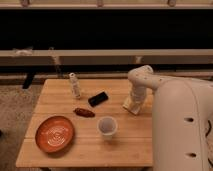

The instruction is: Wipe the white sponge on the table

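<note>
The light wooden table (120,150) fills the lower middle of the camera view. The white sponge (130,108) lies flat on its right part as a small cream-white block. My gripper (134,102) points down right on top of the sponge and hides part of it. The white arm (175,115) reaches in from the right and bends over the table's right edge.
A white-grey cup (107,126) stands left of the sponge toward the front. A black rectangular device (98,98), a small white bottle (75,85), a reddish-brown item (84,112) and an orange plate (55,133) lie further left. A dark bench runs behind the table.
</note>
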Controlling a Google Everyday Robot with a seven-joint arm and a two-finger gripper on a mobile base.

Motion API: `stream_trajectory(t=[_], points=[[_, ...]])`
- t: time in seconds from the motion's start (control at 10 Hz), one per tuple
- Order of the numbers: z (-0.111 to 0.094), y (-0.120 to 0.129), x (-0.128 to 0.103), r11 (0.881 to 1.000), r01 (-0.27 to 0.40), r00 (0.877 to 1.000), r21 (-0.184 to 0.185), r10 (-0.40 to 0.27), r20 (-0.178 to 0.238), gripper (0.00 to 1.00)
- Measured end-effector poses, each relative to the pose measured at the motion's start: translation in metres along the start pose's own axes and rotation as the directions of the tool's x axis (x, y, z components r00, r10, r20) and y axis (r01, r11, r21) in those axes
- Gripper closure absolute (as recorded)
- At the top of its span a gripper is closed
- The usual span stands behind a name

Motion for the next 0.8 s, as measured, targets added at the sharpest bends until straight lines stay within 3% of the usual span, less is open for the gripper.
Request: stream_trajectory(t=[0.4, 0.8], points=[[-0.002, 0.010, -0.005, 0.999, 0.036, 0.999, -0.005, -0.036, 0.007, 1.00], [-0.026, 0.085, -0.036, 0.987, 0.154, 0.988, -0.056, -0.151, 0.044, 1.00]])
